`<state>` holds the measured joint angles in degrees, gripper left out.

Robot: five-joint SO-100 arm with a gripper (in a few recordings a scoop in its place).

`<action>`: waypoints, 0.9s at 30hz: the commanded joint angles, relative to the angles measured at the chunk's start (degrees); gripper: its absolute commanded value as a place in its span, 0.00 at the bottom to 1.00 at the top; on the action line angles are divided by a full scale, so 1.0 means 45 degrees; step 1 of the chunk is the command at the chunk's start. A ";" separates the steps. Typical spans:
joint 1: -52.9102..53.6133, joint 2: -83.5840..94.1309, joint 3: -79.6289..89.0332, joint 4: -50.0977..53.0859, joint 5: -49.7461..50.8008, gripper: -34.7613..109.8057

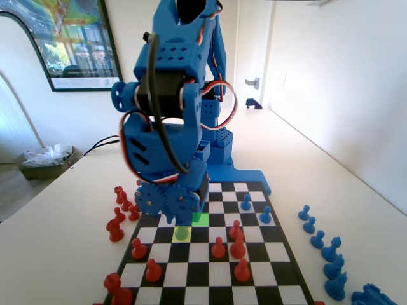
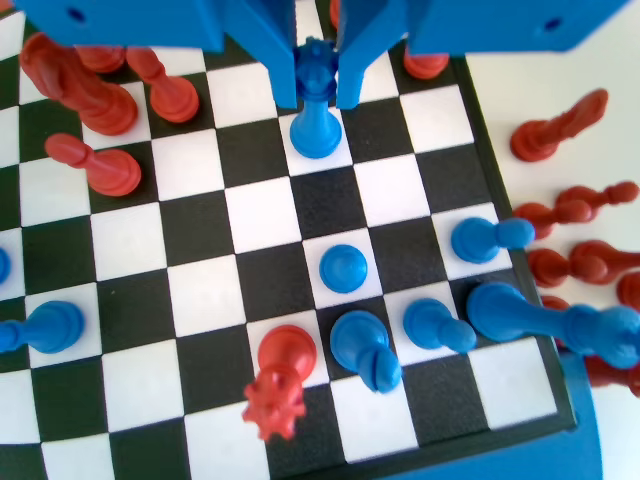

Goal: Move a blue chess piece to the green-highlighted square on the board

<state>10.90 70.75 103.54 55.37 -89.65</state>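
Note:
A blue chess piece [image 2: 316, 133] with a slim stem, a flared base and a small notched head stands on a white square near the top of the wrist view. My gripper [image 2: 318, 95] comes down over it, a jaw pressed against each side of its head. In the fixed view the gripper [image 1: 182, 222] hangs low over the yellow-lit square, where the piece [image 1: 182, 233] stands lit greenish. The green-highlighted square [image 1: 201, 219] lies bare just behind and to the right of it. The board [image 1: 289, 254] is black-and-white checkered.
Red pieces [image 1: 236, 246] stand on the board to the right of the gripper and at near left [image 1: 152, 271]. Two blue pawns [image 1: 246, 202] stand farther back. Off the board lie red pieces at left [image 1: 116, 229] and blue ones at right [image 1: 331, 251].

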 commanded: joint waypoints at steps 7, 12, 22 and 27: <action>0.0000 0.0352 -0.0723 0.0234 -0.0254 0.25; -0.0098 0.1211 -0.0977 0.1562 -0.0332 0.25; -0.1211 0.2891 0.0352 0.2129 0.0039 0.25; -0.1504 0.3281 0.1680 0.1465 0.0020 0.25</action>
<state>4.04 79.80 109.78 62.67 -89.12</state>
